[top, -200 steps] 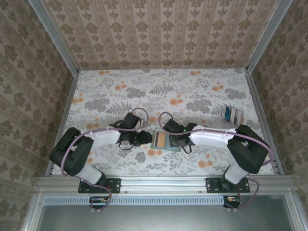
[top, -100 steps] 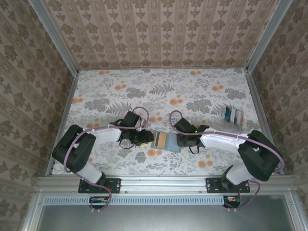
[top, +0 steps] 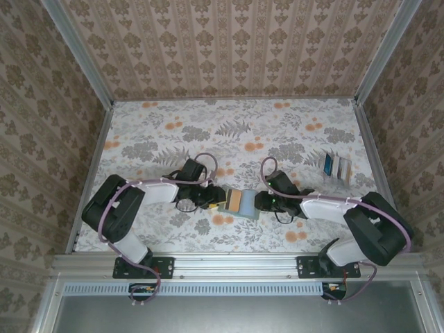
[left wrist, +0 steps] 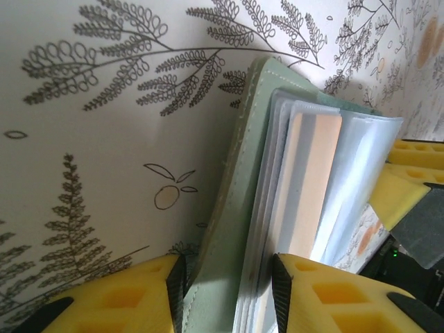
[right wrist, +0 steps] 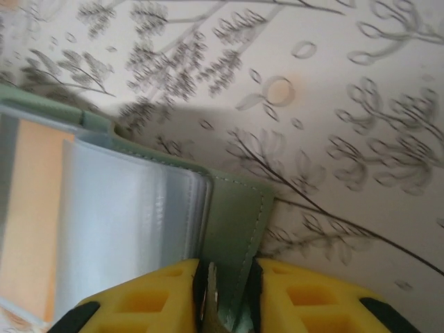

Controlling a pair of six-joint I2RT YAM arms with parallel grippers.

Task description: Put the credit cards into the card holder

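The left gripper (left wrist: 227, 279) jaws are part open around one side and the right gripper (right wrist: 227, 286) jaws clamp the opposite cover of the open card holder (left wrist: 234, 208), which contains an orange-tan card (left wrist: 312, 182).

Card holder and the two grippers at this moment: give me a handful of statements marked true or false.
1. The holder lies open between the left gripper and the right gripper. True.
2. An orange card sits in the holder's clear sleeves. True.
3. The right gripper holds a blue-and-white card. False: it pinches the holder's green cover.
4. The left gripper hangs clear of the holder. False: its jaws are part open around the holder's opposite edge.
5. Every card is in the holder. False: loose cards lie at the far right of the table.
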